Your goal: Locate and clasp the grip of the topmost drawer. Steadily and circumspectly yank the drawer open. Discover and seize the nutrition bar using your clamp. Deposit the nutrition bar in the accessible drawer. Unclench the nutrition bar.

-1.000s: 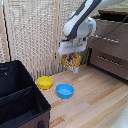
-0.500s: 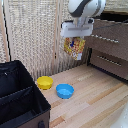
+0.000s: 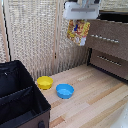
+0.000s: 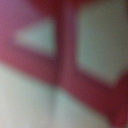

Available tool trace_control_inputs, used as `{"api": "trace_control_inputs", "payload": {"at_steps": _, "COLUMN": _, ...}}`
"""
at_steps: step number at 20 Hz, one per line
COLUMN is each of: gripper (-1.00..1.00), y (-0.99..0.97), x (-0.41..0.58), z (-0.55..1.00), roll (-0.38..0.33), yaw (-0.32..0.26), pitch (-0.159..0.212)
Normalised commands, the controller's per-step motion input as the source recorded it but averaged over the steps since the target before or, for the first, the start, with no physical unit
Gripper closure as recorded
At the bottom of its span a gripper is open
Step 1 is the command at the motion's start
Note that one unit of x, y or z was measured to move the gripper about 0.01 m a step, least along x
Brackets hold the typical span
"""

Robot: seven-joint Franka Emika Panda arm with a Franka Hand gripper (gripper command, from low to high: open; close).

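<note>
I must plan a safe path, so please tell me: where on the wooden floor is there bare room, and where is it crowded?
The wooden floor is bare between the blue bowl and the dresser, and in front of both bowls. It is crowded where the yellow bowl sits close beside the black case. The nutrition bar hangs from the gripper, above the floor.

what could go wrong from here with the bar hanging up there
The nutrition bar dangles from the end effector, apparently held only by its top edge, so it may slip or swing during the move.

The dangling packet could catch on the drawer front instead of clearing it.

The wrist view is a red blur, so it gives little help in checking the grip.
</note>
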Motion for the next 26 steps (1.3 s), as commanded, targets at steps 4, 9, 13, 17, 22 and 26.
{"api": "trace_control_inputs", "payload": {"at_steps": 4, "gripper": 1.0, "y": -0.3, "x": 0.142, "z": 0.9, "roll": 0.052, "yaw": -0.005, "pitch": 0.066}}
{"api": "trace_control_inputs", "payload": {"at_steps": 9, "gripper": 1.0, "y": -0.73, "x": -0.004, "z": 0.73, "roll": 0.144, "yaw": -0.033, "pitch": 0.029}}
{"api": "trace_control_inputs", "payload": {"at_steps": 13, "gripper": 1.0, "y": -0.81, "x": -0.036, "z": 0.73, "roll": 0.139, "yaw": -0.014, "pitch": 0.02}}
{"api": "trace_control_inputs", "payload": {"at_steps": 17, "gripper": 1.0, "y": -0.73, "x": 0.011, "z": 0.72, "roll": 0.156, "yaw": 0.0, "pitch": 0.0}}
{"api": "trace_control_inputs", "payload": {"at_steps": 22, "gripper": 1.0, "y": -0.65, "x": 0.036, "z": 0.73, "roll": 0.159, "yaw": 0.066, "pitch": 0.0}}
{"api": "trace_control_inputs", "payload": {"at_steps": 26, "gripper": 1.0, "y": -0.63, "x": -0.001, "z": 0.66, "roll": 0.138, "yaw": 0.096, "pitch": 0.002}}
